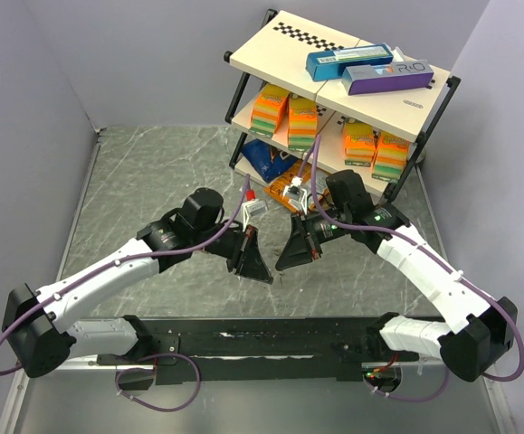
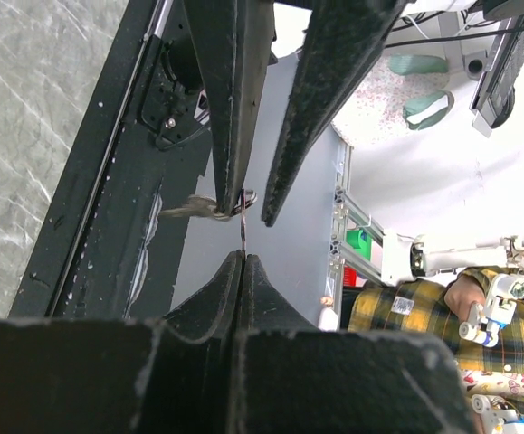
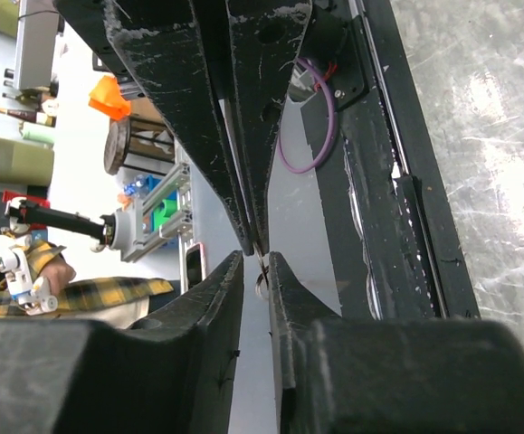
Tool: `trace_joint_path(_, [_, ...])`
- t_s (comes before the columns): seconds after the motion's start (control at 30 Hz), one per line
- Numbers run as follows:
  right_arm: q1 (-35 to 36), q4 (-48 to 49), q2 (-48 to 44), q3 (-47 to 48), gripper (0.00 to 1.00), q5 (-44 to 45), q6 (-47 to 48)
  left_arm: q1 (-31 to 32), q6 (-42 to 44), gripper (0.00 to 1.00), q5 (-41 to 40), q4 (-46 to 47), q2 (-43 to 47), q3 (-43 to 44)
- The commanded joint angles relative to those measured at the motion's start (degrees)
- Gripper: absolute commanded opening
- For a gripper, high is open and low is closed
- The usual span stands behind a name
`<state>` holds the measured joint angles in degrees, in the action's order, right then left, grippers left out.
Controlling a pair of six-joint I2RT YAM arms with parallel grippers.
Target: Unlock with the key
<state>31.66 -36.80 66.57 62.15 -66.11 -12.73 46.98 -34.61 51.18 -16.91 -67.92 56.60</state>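
Observation:
My two grippers meet tip to tip above the middle of the table. The left gripper (image 1: 263,274) (image 2: 243,256) is shut on the key (image 2: 242,231), a thin dark sliver that sticks out of its tips with a small ring at its far end. In the right wrist view the key (image 3: 262,268) and its ring hang between the tips of my right gripper (image 1: 282,263) (image 3: 255,258). Those jaws stand a narrow gap apart around the key, which sits close to one finger (image 3: 284,280). The top view shows the key only as a tiny sliver.
A three-level shelf rack (image 1: 271,41) stands at the back right, with boxes on top and orange-green packs (image 1: 284,113) below. A blue bag (image 1: 266,158) lies on its bottom shelf. The black base rail (image 1: 243,339) runs along the near edge of the grey marbled table (image 1: 153,181).

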Motion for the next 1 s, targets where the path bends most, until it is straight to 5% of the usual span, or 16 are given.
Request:
trace_joint_path(0.0, [0.4, 1.9, -0.7, -0.5, 0.22, -2.6, 0.8, 0.0, -0.5, 0.01, 0.3, 4.6, 0.0, 1.9])
trace_joint_path(0.17, [0.5, 2.1, -0.6, -0.7, 0.12, -3.1, 0.6, 0.0, -1.4, 0.01, -0.6, 6.3, 0.2, 1.1])
trace_joint_path(0.23, [0.5, 2.1, -0.6, -0.7, 0.01, -2.9, 0.6, 0.0, -2.0, 0.01, -1.3, 7.3, 0.5, 0.7])
trace_joint_path(0.37, [0.4, 2.2, -1.3, -0.8, 0.0, -2.4, 0.5, 0.0, -3.4, 0.02, -4.5, 9.3, 1.3, -0.3])
trace_joint_path(0.47, [0.2, 3.6, -2.7, -1.2, 0.0, -0.5, -0.9, -0.4, -5.2, 0.38, -9.9, 11.4, 3.4, -1.8])
trace_joint_path(0.5, [-0.1, 4.8, -3.2, -1.4, 0.0, 0.1, -2.3, -0.6, -6.4, 0.64, -11.4, 12.3, 5.0, -2.5])
trace_joint_path(0.6, [-2.3, 12.3, -5.6, -3.3, 0.0, 1.8, -8.3, -1.5, -9.2, 0.83, -17.3, 16.5, 8.8, -5.0])
trace_joint_path(0.97, [-3.8, 48.8, -11.8, -11.5, 0.0, 16.8, -34.5, -1.7, -25.1, 0.82, -36.1, 38.4, 18.1, -16.0])
